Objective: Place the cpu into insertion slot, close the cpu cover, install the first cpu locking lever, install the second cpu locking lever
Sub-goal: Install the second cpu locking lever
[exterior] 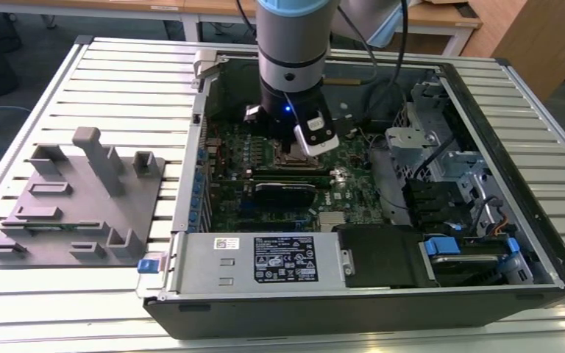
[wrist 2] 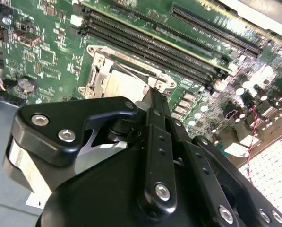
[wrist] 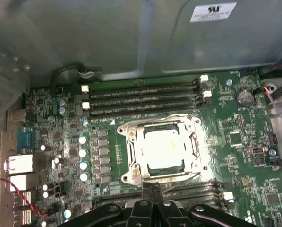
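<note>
CPU work is happening deep inside the large black open computer case (exterior: pixel 361 294), which is lying on the slatted metal table (exterior: pixel 115 66) and taking up the middle and right of the exterior view. Within it, the green circuit board (wrist: pixel 244 165) is spreading across the lower half of the first wrist view. At that board's centre, the small dark square insertion slot with its silvery rim (wrist: pixel 162 149) is already holding the flat silvery-grey cpu (wrist: pixel 163 147), and the thin silvery cpu cover frame (wrist: pixel 193 146) is lying down around it. A thin wire locking lever (wrist: pixel 178 185) appears to be running along the socket's near edge, though glare makes its seating hard to judge. The black gripper (wrist: pixel 151 189) is hovering just beside that edge, its fingertips (wrist 2: pixel 156 97) pressed together with nothing between them. Judging from this, lever work is in hand; doing it well means pushing the wire down and sideways under its hook without scraping the board.
</note>
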`<state>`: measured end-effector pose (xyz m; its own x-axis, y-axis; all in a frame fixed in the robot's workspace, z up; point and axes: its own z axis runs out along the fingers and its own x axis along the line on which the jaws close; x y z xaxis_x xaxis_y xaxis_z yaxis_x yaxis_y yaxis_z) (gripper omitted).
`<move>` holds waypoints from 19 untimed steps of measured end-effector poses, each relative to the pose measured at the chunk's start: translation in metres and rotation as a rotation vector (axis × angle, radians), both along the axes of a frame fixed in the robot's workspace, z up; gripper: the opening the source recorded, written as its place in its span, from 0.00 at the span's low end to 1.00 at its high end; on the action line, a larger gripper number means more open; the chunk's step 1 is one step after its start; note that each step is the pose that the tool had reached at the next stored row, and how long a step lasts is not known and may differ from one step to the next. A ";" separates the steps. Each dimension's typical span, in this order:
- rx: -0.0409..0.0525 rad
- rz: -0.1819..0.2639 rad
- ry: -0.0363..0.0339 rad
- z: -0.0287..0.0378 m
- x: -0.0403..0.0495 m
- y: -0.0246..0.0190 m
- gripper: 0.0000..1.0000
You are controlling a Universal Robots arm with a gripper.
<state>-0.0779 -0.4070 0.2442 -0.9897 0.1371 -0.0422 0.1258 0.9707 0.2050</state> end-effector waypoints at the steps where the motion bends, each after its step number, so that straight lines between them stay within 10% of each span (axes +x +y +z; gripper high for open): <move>1: -0.0046 0.000 -0.0001 -0.0001 0.0000 0.0000 0.10; 19: -0.0147 0.000 -0.0001 -0.0043 0.0020 0.0000 0.10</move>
<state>-0.0759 -0.4070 0.2399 -0.9897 0.1364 -0.0443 0.1257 0.9736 0.1907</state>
